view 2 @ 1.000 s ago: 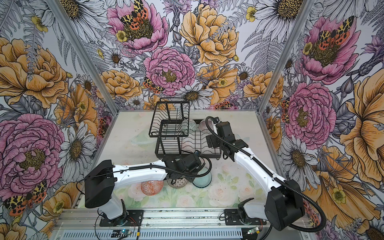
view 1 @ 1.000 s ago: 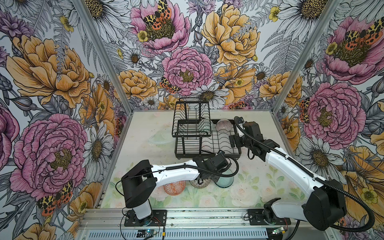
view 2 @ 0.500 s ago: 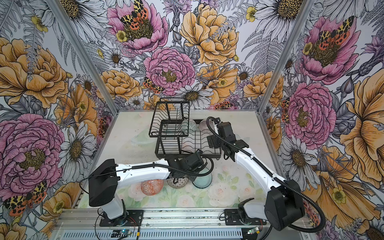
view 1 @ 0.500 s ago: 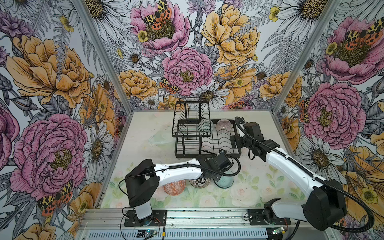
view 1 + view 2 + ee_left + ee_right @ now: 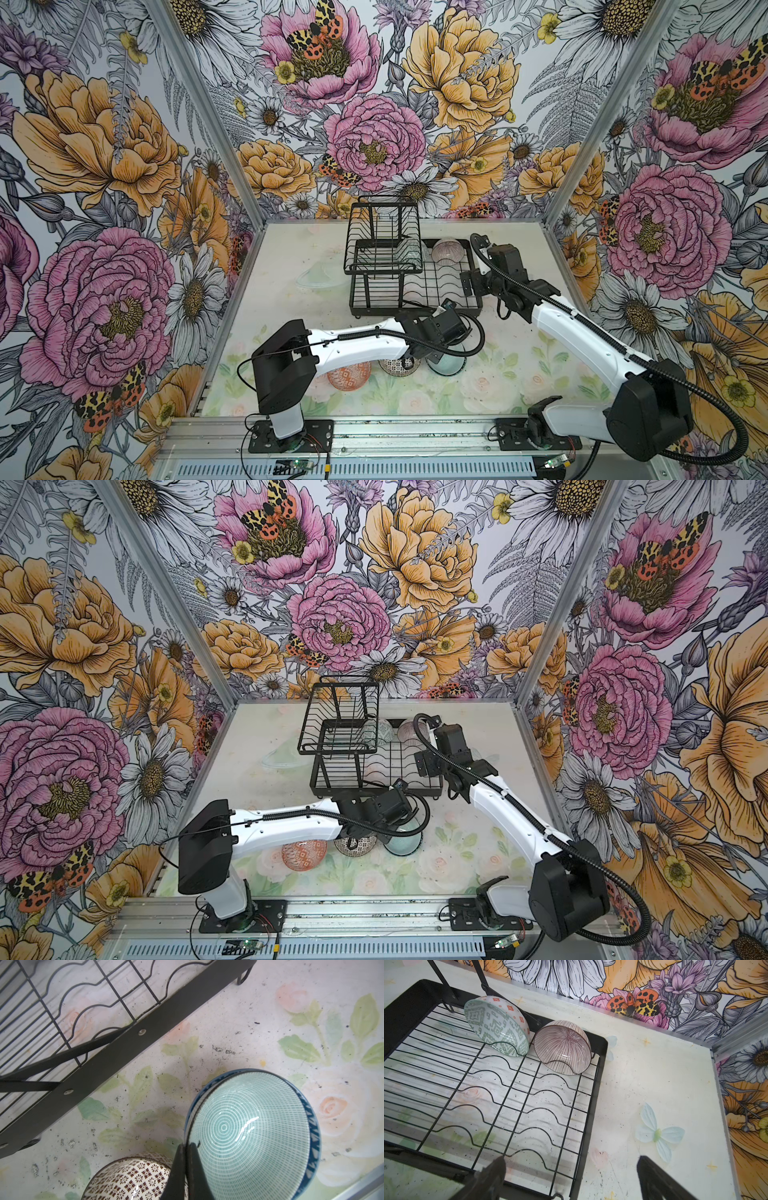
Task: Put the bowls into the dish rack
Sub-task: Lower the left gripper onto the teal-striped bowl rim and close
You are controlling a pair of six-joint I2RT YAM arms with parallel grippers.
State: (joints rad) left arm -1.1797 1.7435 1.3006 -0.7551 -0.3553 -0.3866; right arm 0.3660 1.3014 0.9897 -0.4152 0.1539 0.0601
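- Bowls, status: two of six are racked. The grey-green bowl (image 5: pixel 496 1026) and the pink ribbed bowl (image 5: pixel 562 1047) stand on edge, side by side, in the far row of the dish rack (image 5: pixel 116 1047).
- The other four sit on the table near the front of the rack: the orange bowl (image 5: pixel 349 376), the mosaic bowl (image 5: pixel 133 1178), and the teal bowl (image 5: pixel 245 1132), which is nested inside the blue bowl (image 5: pixel 311 1126).
- Change noted: the left gripper (image 5: pixel 187 1147) stood partly open a second ago. It is now pinched narrow on the teal bowl's rim, one finger inside and one outside.
- Consequence, as judged: the grasp is made, so the teal bowl is next to lift and carry. The blue bowl beneath may drag up with it.
- Right gripper (image 5: pixel 571 1160): jaws spread wide and empty, hovering over the near corner of the rack's base tray.
- Orientation: the teal bowl is round and has no long axis. Its mouth faces upward and appears slightly tilted off the blue bowl's rim.
- The racked bowls face their mouths toward the front of the table.
- Judged need: the teal bowl must be tipped onto its edge to fit a slot.
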